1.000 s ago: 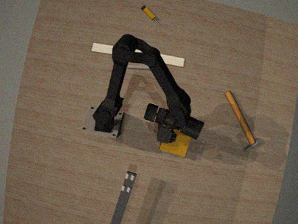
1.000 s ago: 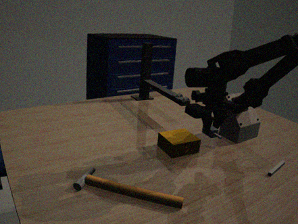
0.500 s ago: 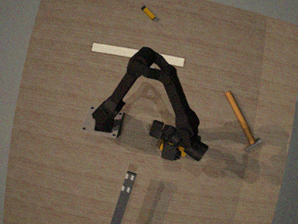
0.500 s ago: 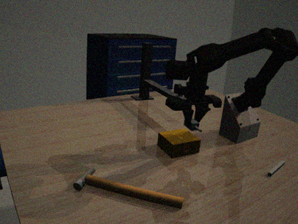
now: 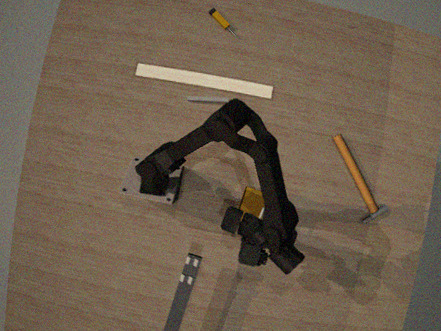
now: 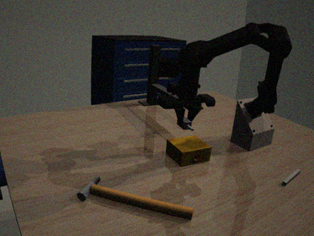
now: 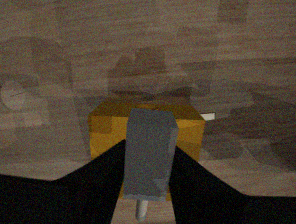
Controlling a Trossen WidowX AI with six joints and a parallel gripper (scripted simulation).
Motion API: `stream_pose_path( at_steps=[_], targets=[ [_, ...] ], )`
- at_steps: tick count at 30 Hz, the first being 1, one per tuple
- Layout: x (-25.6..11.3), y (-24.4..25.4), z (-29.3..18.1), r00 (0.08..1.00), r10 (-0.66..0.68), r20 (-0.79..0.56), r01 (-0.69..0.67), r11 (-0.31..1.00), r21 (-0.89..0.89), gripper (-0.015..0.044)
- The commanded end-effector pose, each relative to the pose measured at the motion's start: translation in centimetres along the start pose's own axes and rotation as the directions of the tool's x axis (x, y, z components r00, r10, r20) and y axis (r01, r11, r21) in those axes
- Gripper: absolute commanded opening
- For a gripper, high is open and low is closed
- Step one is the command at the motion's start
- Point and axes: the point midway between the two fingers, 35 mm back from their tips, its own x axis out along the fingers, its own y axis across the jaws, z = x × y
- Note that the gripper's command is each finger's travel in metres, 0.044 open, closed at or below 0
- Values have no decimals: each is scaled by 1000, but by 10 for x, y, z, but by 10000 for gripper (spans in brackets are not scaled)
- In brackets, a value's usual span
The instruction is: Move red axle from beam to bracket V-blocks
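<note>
Wrist cam: gripper point(image 5: 264, 254) point(image 6: 186, 123) point(image 7: 148, 147) has gray blk point(image 6: 186, 123) point(image 7: 151, 152); no legible txt.

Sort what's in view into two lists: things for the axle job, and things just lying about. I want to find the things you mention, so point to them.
For the job:
- gray pin-tipped tool point(image 6: 187, 122) point(image 7: 150, 155), in the gripper point(image 6: 186, 121) point(image 7: 148, 147)
- yellow block point(image 5: 251, 201) point(image 6: 189, 144) point(image 7: 191, 140), probably the beam
- dark bracket point(image 5: 177, 303) point(image 6: 154, 67), likely the axle's destination
No red axle distinguishable.

Apparently just lying about:
- hammer point(image 5: 355, 174) point(image 6: 141, 201)
- yellow-handled screwdriver point(image 5: 220, 18)
- pale strip point(image 5: 204, 80)
- gray rod point(image 5: 207, 99) point(image 6: 291, 177)
</note>
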Motion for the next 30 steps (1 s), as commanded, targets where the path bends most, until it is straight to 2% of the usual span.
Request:
stream_pose_path(
  at_steps=[1,13,30],
  targets=[
    [1,4,22,1000,-5,1,5,1000,7,0],
    [8,7,79,1000,-8,-12,8,1000,17,0],
    [29,9,80,1000,-8,-12,8,1000,17,0]
  ],
)
